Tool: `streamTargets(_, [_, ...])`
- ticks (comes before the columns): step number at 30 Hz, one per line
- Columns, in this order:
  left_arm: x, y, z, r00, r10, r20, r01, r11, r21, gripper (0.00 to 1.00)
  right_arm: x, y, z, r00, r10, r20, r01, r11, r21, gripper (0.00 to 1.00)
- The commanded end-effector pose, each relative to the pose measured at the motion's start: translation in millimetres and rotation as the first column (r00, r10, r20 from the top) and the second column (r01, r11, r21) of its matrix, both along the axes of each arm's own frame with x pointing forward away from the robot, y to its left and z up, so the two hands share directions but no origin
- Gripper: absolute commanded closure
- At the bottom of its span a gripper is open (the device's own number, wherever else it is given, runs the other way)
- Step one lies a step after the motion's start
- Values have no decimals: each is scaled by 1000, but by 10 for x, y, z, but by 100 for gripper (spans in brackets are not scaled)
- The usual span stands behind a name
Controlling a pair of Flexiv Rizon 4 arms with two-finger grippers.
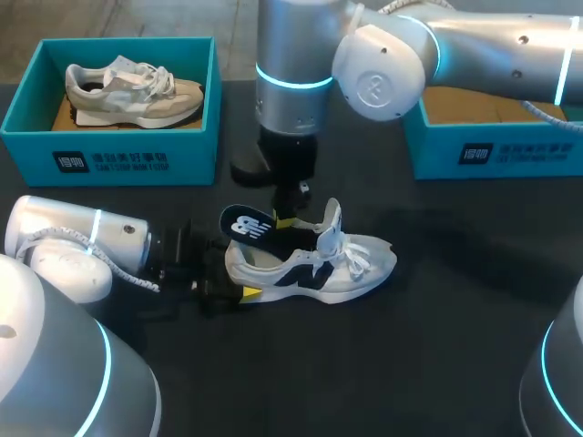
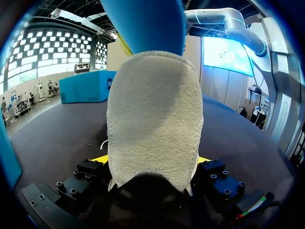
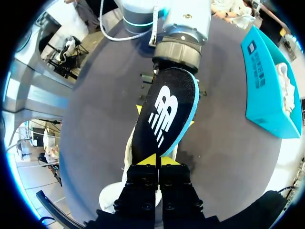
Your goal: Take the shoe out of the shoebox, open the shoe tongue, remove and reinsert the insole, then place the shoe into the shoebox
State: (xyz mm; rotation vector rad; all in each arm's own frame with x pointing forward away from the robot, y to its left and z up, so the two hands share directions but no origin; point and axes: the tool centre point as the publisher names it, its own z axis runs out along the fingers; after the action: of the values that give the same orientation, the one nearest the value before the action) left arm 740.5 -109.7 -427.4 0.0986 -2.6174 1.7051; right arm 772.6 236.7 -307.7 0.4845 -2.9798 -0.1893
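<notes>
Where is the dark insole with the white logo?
In the head view the dark blue-edged insole is mid-table, over the white sneaker's heel opening, pinched in the right arm's jaws, near the left teal shoebox.

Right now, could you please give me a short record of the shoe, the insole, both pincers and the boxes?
shoe: white, lying on the table, outside both boxes
insole: dark, blue-edged, held above the shoe's heel end
left pincer: shut on the shoe's heel
right pincer: shut on the insole
left shoebox: holds a beige shoe
right shoebox: partly hidden by the right arm
</notes>
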Motion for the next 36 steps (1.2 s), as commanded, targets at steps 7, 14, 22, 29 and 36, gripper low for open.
streamTargets(7, [6, -7, -48, 1000, 0, 0, 0, 1000, 2, 100, 16, 81, -29, 999, 7, -32, -6, 1000, 18, 66])
streamTargets(14, [6, -7, -48, 1000, 0, 0, 0, 1000, 2, 100, 52, 72, 35, 996, 21, -84, -17, 998, 58, 53])
streamTargets(22, [6, -7, -48, 1000, 0, 0, 0, 1000, 2, 100, 108, 103, 11, 979, -29, -204, 68, 981, 184, 51])
streamTargets(29, [6, -7, -48, 1000, 0, 0, 0, 1000, 2, 100, 42, 119, -15, 942, -61, -329, 155, 951, 269, 51])
streamTargets(36, [6, -7, -48, 1000, 0, 0, 0, 1000, 2, 100, -34, 135, -14, 911, -77, -406, 202, 940, 275, 51])
